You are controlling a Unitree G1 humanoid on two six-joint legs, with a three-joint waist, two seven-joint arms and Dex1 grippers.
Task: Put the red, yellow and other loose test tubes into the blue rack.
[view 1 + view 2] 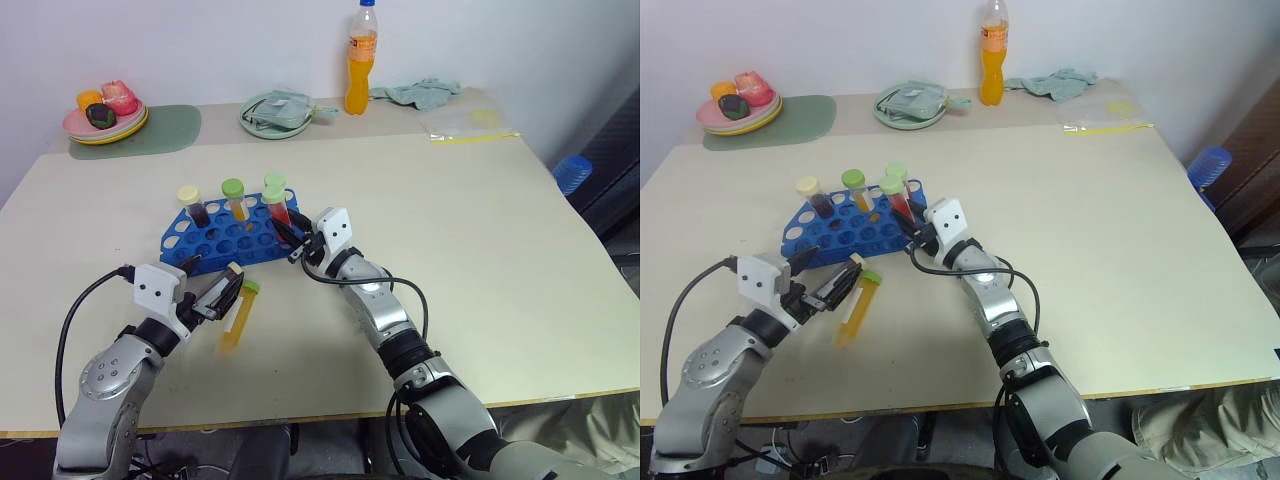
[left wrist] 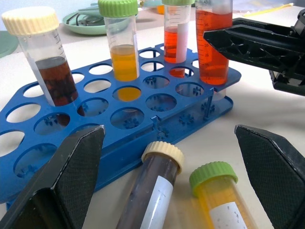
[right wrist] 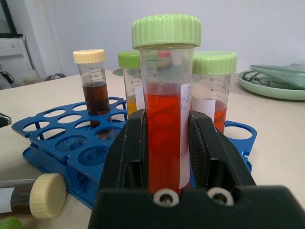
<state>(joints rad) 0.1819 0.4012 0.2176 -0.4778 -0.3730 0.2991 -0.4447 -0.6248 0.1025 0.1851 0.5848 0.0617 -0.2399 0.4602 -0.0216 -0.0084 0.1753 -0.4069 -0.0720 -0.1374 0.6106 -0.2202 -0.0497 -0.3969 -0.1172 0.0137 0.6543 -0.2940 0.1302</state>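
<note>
Four tubes stood upright in the rack (image 1: 225, 240) out on the bench (image 1: 480, 260): a dark one with a cream cap (image 1: 190, 203), a yellow one with a green cap (image 1: 234, 197), a red one at the back (image 1: 273, 186), and a second red tube (image 3: 167, 124) at the rack's near right corner. That last one was pinched at mid-barrel by the right pincer (image 3: 167, 143), its base at or in a corner hole; I could not tell whether it was fully seated.

Two loose tubes lay side by side on the bench just in front of the rack, caps toward it: a yellow tube (image 1: 238, 315) and a dark labelled tube (image 2: 150, 200). The left pincer (image 2: 167, 181) was spread wide, hanging level with one finger on either side of the pair, touching neither.

They looked light and rigid, smooth clear plastic with ribbed caps. I judged the round barrels apt to roll or slip from a shallow pinch. The best hold seemed across the barrel just below the cap, leaving the lower end free to find a hole. Taking one alone looked awkward, as they lay so close.
</note>
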